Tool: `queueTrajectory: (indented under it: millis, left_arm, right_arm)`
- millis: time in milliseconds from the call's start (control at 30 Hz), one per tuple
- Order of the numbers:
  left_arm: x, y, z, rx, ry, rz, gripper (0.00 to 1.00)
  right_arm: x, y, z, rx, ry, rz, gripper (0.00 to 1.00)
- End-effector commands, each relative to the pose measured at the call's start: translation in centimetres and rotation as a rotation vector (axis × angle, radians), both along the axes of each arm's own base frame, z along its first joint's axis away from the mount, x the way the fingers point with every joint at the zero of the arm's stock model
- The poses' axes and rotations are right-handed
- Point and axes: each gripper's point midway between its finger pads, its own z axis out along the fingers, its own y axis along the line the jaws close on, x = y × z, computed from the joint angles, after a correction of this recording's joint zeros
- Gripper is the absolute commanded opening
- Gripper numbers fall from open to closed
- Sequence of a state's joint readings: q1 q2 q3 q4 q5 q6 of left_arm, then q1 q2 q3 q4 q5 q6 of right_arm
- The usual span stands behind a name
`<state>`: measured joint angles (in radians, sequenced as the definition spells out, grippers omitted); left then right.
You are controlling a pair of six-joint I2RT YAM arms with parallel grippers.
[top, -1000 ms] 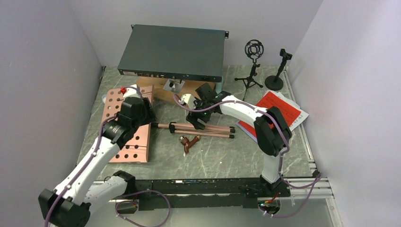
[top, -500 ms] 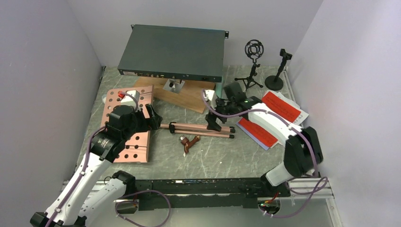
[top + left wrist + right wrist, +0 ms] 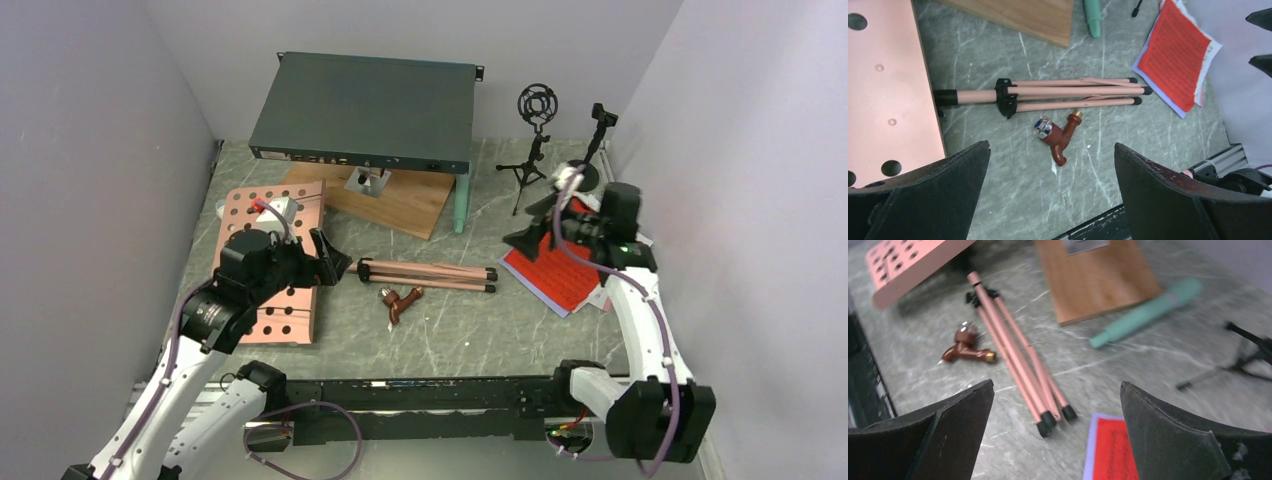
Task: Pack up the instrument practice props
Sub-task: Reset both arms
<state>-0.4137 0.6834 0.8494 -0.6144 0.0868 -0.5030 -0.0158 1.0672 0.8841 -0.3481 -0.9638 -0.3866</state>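
Observation:
The pink perforated music desk (image 3: 290,312) lies flat at the left, partly under my left arm. Its folded pink tripod legs (image 3: 425,272) stretch rightward across the table's middle. My left gripper (image 3: 333,260) hovers open over the joint between desk and legs, holding nothing. Red and white sheet-music pages (image 3: 555,282) lie at the right, with my right gripper (image 3: 533,228) open and empty above their left edge. A mint microphone (image 3: 1148,312) rests by the wooden board. Two black mic mounts (image 3: 535,130) stand at the back right.
A big dark grey metal box (image 3: 365,105) sits at the back over a wooden board (image 3: 400,200). A small brown piece (image 3: 400,300) lies just in front of the tripod legs. Walls close in on both sides; a black rail (image 3: 430,395) runs along the near edge.
My right arm swung right, from over the tripod legs to above the sheet-music pages. Both grippers opened wider. My left arm drew back a little toward the near side.

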Motion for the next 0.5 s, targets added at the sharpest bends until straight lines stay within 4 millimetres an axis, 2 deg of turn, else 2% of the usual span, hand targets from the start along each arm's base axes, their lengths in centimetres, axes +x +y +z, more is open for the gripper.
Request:
queueTrajectory:
  millis: [0,100,167,300,467]
  left_arm:
    - [-0.4,-1.3,4.4,-0.103,-0.106,-0.053,0.99]
    - [-0.2,-1.1,6.3,-0.093,-0.146,-0.052,1.00]
    - [0.0,-0.8,7.2,-0.072,-0.160,-0.050,1.00]
    - [0.4,-0.1,9.1,-0.026,-0.198,-0.030,0.99]
    - [0.5,1.5,11.2,0.037,-0.237,0.023,1.00]
  right_arm:
    - [0.3,-4.3,4.5,0.143,0.013,-0.169,1.00]
    - [1.0,-7.8,6.1,0.136,0.028,-0.386,1.00]
    - [0.7,-9.1,7.1,0.118,0.035,-0.472,1.00]
    - [-1.4,-9.0,9.6,0.065,-0.040,-0.465,1.00]
    - [-2.5,-9.0,12.4,0.114,-0.036,-0.537,1.00]
